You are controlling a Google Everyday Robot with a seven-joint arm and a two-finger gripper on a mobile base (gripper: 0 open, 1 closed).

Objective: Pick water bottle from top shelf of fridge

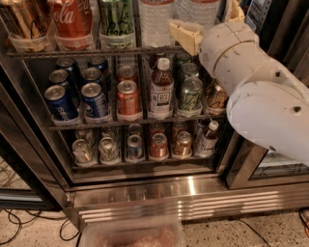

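A speckled terrazzo floor [270,231] runs along the bottom edge, pale and gritty under warm light. At the left, black cables [19,224] loop over it. A clear plastic tub [130,234] sits at bottom centre. The gripper [188,36] hangs at the upper right.

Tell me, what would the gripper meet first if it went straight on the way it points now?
Most likely the water bottle on the top shelf: the gripper, at upper right, points straight at it. Depth is unclear.
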